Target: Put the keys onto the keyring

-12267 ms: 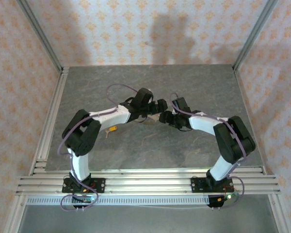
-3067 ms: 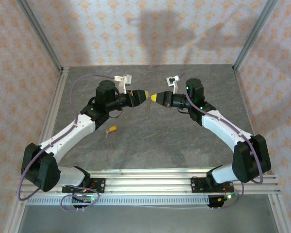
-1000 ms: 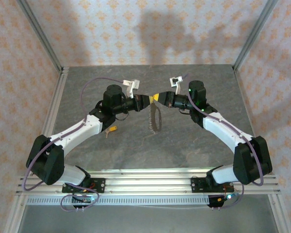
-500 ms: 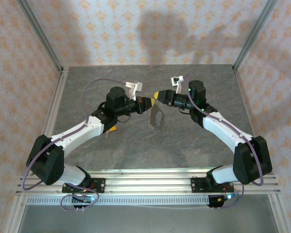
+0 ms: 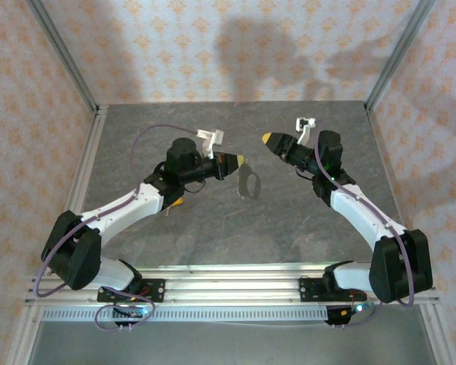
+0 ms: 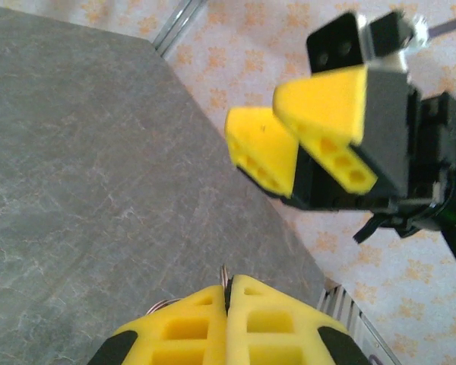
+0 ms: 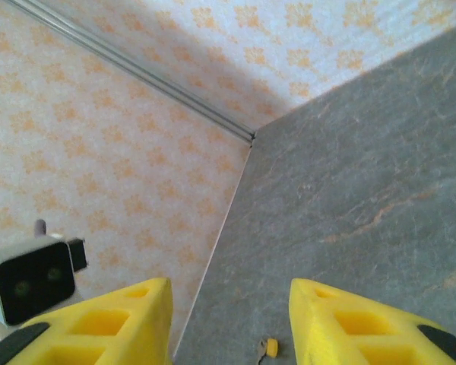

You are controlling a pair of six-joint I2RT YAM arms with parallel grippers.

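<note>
From above, the left gripper is raised over the middle of the grey table with its yellow tips pointing right. Its fingers are clamped tight. The keyring, a thin brownish loop, hangs limp from those tips and droops toward the near side. In the left wrist view the two pads are pressed flat together, and a sliver of wire pokes out from the seam between them.

The right gripper sits a little farther back and to the right, apart from the left one and pointing toward it. It touches neither the loop nor the other gripper. Its fingers are spread with nothing between them; the right wrist view shows bare table and patterned wall through the gap. The left wrist view also shows it from the front, with the yellow wedges parted.

One key with a yellow-orange head lies on the table just beside the left arm's white forearm, well to the left of the hanging loop — not on the ring. The right wrist view catches it as a small yellow dot on the stone surface, low between the open fingers.
</note>
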